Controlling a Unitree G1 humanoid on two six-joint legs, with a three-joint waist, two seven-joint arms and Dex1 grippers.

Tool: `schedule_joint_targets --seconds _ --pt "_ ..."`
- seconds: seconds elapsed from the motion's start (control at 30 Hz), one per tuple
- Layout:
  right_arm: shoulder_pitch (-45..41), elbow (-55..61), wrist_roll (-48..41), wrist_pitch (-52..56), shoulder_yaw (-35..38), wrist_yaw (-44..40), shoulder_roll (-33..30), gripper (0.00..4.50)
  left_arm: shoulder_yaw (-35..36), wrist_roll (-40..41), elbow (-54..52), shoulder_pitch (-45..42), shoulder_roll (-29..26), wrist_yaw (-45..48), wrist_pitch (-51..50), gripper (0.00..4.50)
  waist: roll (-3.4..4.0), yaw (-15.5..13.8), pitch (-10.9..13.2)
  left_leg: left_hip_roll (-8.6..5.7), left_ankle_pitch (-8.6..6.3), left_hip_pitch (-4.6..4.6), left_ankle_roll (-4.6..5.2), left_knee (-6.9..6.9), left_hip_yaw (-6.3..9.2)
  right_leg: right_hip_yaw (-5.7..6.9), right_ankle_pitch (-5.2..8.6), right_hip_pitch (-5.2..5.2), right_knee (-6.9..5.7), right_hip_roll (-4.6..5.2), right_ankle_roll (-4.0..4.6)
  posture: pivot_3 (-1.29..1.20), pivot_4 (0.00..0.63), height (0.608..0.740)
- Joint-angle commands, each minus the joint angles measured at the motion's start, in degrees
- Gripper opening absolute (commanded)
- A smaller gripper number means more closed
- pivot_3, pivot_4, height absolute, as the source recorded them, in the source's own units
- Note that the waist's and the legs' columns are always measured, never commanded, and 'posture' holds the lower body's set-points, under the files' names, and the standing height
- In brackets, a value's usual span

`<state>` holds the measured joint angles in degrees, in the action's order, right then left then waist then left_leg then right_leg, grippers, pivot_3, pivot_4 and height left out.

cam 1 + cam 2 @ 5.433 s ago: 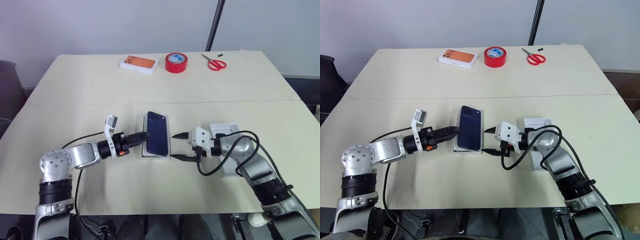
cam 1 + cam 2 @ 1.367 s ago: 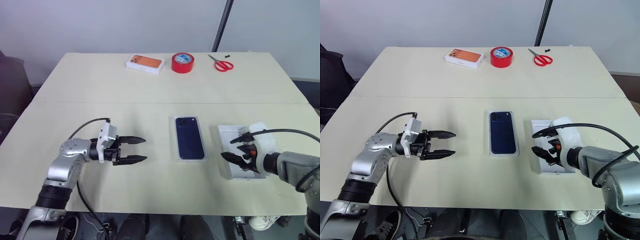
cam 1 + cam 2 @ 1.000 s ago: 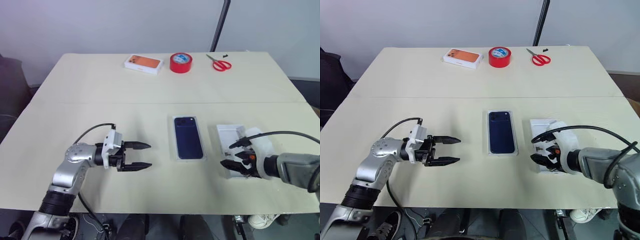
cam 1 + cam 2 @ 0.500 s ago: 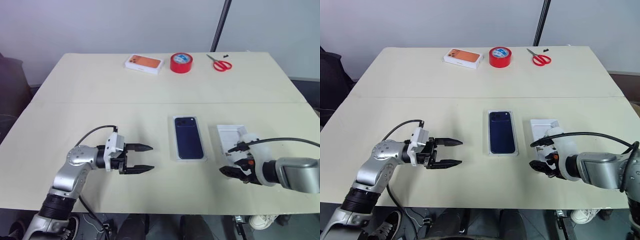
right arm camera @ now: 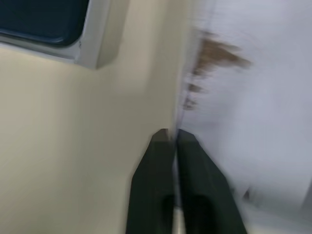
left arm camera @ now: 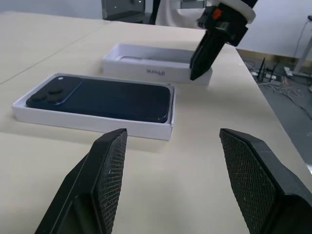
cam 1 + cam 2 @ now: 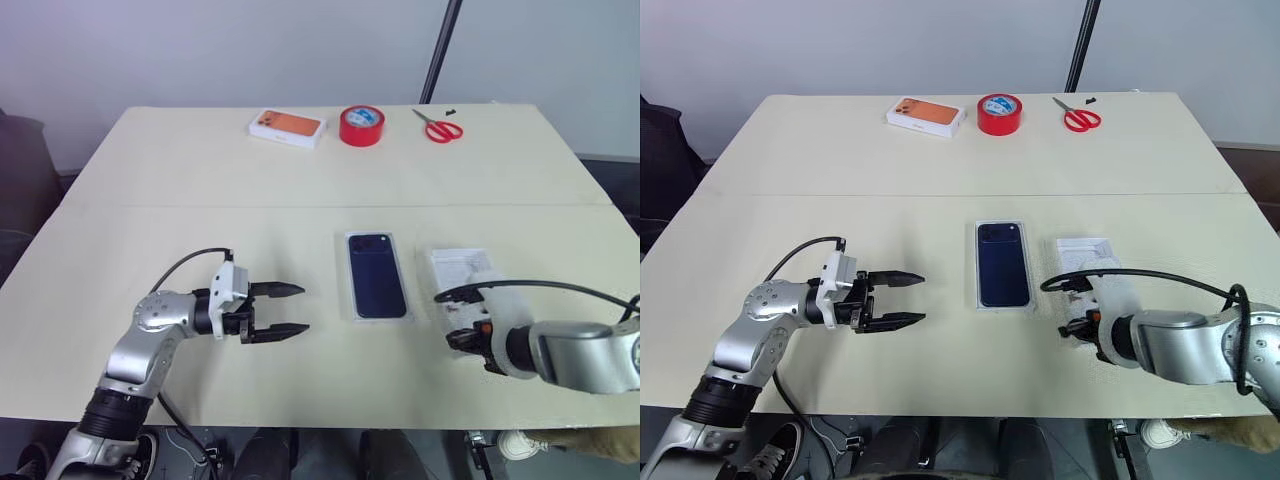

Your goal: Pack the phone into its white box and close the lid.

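Observation:
The dark navy phone (image 7: 377, 275) lies camera side up inside the shallow white box (image 6: 97, 126) at the table's centre. Just right of it lies the white lid (image 7: 460, 270), its side wall showing in the left wrist view (image 6: 156, 72). My right gripper (image 7: 465, 335) points down at the lid's near end, its black fingers (image 5: 161, 161) pressed together with the lid's thin wall between them. My left gripper (image 7: 285, 308) is open and level, left of the box and pointing toward it, with nothing between its fingers.
Along the far edge stand a white box with an orange phone picture (image 7: 288, 128), a red tape roll (image 7: 361, 125) and red scissors (image 7: 437, 127). A black pole (image 7: 440, 50) rises behind the table.
My right gripper has swung down to the lid's near end and shut on its wall. The left gripper has stayed open but turned and drawn back from the box.

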<state>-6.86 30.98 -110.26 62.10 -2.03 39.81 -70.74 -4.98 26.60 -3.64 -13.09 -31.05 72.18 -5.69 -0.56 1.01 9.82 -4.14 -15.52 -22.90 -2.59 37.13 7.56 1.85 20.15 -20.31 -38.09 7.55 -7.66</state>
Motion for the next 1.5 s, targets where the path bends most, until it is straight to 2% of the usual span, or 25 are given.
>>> schedule_joint_targets --seconds 0.03,0.33,0.43,0.57,0.73,0.9,1.2,1.3,1.5 --pt "-0.7 0.3 2.3 -0.9 -2.4 -0.2 0.2 0.03 0.4 0.0 -1.6 0.4 0.0 -0.3 0.9 3.18 0.0 0.0 0.0 -0.01 0.0 0.0 0.0 0.0 0.0 0.0 0.0 -0.01 0.0 0.01 0.0 0.0 0.15 0.74" --pt "-3.9 -2.5 2.8 -3.7 -1.8 2.0 -0.3 0.03 0.8 -0.1 -0.6 0.4 -0.1 -0.4 1.3 3.18 -0.02 0.1 0.0 0.01 -0.08 0.05 0.13 0.0 0.02 -0.02 0.0 0.03 0.01 0.0 0.0 0.0 0.15 0.74" --pt "-7.8 -5.6 0.3 -10.6 0.1 4.7 5.9 0.03 1.0 -0.3 0.9 -0.3 0.3 -0.6 1.7 3.18 -0.02 0.1 0.0 0.0 -0.04 0.02 0.07 0.0 0.02 -0.01 0.0 0.02 0.03 0.02 0.0 0.0 0.15 0.74" --pt "-14.1 -6.4 -0.2 -13.3 1.1 -5.4 16.1 0.03 1.4 -0.4 3.5 -2.4 0.8 -1.1 1.6 3.18 0.02 0.2 0.0 0.04 0.0 0.03 0.0 -0.03 0.0 -0.02 0.0 -0.02 -0.01 -0.02 0.0 0.0 0.15 0.74" --pt "-16.0 -10.6 -2.6 -14.9 4.2 -16.6 25.7 0.03 2.5 -0.3 6.9 -5.5 1.6 -3.1 0.9 3.18 -0.03 -0.3 0.0 -0.03 -0.01 -0.04 0.01 0.0 0.06 0.01 0.0 0.0 0.06 0.03 0.0 0.0 0.15 0.74" --pt "-16.3 -9.2 -2.7 -15.7 4.6 -20.8 35.0 0.03 4.6 -1.2 8.8 -6.2 0.4 -4.9 1.4 3.18 -0.04 0.3 0.0 -0.01 0.0 -0.05 0.0 0.0 0.08 0.0 0.0 -0.08 -0.01 0.01 -0.01 0.0 0.15 0.74" --pt "-8.2 -4.1 -2.7 -13.0 -2.0 -29.7 43.2 0.03 9.1 0.1 4.4 -2.9 -0.7 -11.5 -1.5 3.18 0.02 0.2 0.1 -0.01 0.0 -0.04 0.0 -0.01 0.11 -0.05 0.0 -0.12 -0.04 0.02 -0.01 0.0 0.15 0.74" --pt "-7.3 -5.7 -2.7 -11.1 -3.0 -32.7 44.8 0.03 8.9 0.0 2.5 -2.0 -0.1 -12.9 -2.4 3.18 0.01 0.2 0.1 -0.02 0.01 -0.05 -0.02 -0.01 0.12 -0.06 0.0 -0.12 -0.04 0.02 -0.01 0.0 0.15 0.74" --pt "-9.0 -13.3 -2.7 -9.1 -4.3 -32.6 46.8 0.03 7.7 -0.1 0.9 -1.4 0.7 -13.2 -3.4 3.18 0.02 0.2 0.1 -0.02 0.01 -0.03 -0.03 -0.02 0.11 -0.07 0.0 -0.12 -0.04 0.01 0.0 0.0 0.15 0.74"
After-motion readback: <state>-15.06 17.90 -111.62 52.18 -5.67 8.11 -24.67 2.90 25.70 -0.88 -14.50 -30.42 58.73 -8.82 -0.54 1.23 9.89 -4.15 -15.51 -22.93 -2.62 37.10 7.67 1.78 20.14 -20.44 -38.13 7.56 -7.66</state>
